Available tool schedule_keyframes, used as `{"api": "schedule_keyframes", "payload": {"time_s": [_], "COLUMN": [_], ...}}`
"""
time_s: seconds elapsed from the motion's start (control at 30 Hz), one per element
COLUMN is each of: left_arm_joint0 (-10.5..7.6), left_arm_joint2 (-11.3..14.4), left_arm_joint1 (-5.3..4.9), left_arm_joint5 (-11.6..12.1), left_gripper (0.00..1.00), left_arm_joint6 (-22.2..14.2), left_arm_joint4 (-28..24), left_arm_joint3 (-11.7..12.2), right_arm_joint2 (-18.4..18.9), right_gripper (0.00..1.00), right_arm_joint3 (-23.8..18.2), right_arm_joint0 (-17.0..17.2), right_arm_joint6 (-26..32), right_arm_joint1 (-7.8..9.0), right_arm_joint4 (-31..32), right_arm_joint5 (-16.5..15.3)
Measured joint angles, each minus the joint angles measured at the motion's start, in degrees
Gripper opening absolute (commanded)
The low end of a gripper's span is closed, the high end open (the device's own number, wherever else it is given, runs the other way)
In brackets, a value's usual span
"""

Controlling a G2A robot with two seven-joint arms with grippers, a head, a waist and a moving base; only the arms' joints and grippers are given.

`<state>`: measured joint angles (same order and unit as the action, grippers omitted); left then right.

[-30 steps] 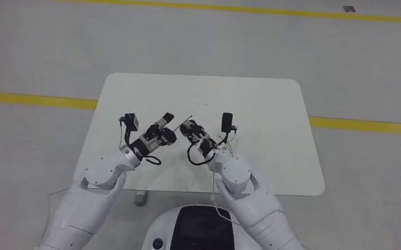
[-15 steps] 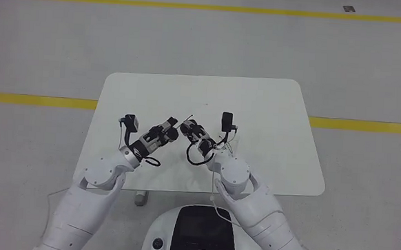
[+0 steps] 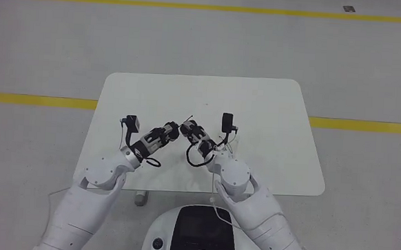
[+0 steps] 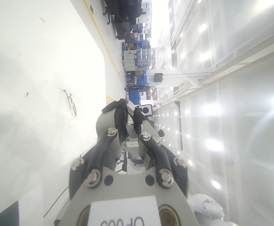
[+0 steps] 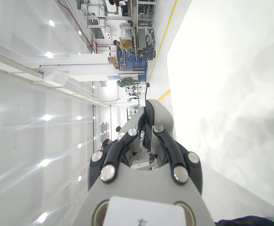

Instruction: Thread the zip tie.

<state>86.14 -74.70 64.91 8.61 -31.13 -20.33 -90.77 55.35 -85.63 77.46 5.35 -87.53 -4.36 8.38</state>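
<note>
My right pincer (image 5: 148,108) is clamped on the black zip tie (image 5: 146,94), whose strip sticks out past its tips, over the white worktop (image 3: 257,108). My left pincer (image 3: 171,131) sits just beside it, tip to tip; whether it grips anything I cannot tell.
</note>
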Motion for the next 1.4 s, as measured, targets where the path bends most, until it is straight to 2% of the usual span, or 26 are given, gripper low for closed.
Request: {"api": "schedule_keyframes", "payload": {"time_s": [0.1,0.2,0.27,0.43,0.47,0.5,0.73,0.93,1.2,1.27,1.33,1.4], "left_arm_joint0": [0.13,0.25,0.34,0.41,0.41,0.42,0.9,1.52,1.51,1.31,1.36,1.74], "left_arm_joint2": [0.15,0.29,0.4,0.52,0.54,0.54,-0.21,-1.33,-1.21,-0.64,-0.94,-2.36], "left_arm_joint1": [-0.05,-0.09,-0.12,-0.2,-0.22,-0.24,-0.5,-0.77,-0.75,-0.76,-0.92,-1.32], "left_arm_joint5": [0.03,0.08,0.1,0.07,0.05,0.05,0.26,2.0,1.98,1.6,1.19,0.96], "left_gripper": [0.16,0.12,0.01,0.0,0.0,0.0,0.0,0.0,0.0,0.0,0.0,0.0], "left_arm_joint6": [0.04,0.09,0.1,0.14,0.14,0.15,-0.03,-1.47,-1.31,-1.06,-2.15,-4.51], "left_arm_joint4": [0.14,0.19,0.23,0.32,0.32,0.3,0.07,-1.19,-1.07,0.38,0.47,0.06], "left_arm_joint3": [-0.13,-0.27,-0.39,-0.47,-0.48,-0.49,-0.74,-0.56,-0.53,-0.21,0.29,0.69], "right_arm_joint2": [0.01,-0.05,-0.08,0.09,0.17,0.23,1.65,2.81,2.78,2.83,3.36,4.75], "right_gripper": [0.0,0.0,0.0,0.0,0.27,1.0,1.0,1.0,1.0,1.0,1.0,1.0], "right_arm_joint3": [-0.36,-0.68,-0.84,-1.11,-1.19,-1.25,-2.15,-2.89,-2.87,-2.86,-2.81,-2.97], "right_arm_joint0": [0.31,0.65,0.86,1.23,1.31,1.37,2.02,2.43,2.43,2.44,2.23,1.65], "right_arm_joint6": [0.01,0.12,0.23,0.27,0.26,0.26,0.04,0.47,0.45,0.49,1.81,5.31], "right_arm_joint1": [0.02,0.05,0.06,0.13,0.16,0.18,0.49,0.82,0.81,0.82,0.98,1.36], "right_arm_joint4": [0.06,0.08,0.07,0.14,0.17,0.22,0.46,1.26,1.24,1.19,0.86,-0.02], "right_arm_joint5": [-0.03,-0.02,0.06,0.15,0.15,0.19,0.51,0.15,0.16,0.16,0.56,0.92]}}
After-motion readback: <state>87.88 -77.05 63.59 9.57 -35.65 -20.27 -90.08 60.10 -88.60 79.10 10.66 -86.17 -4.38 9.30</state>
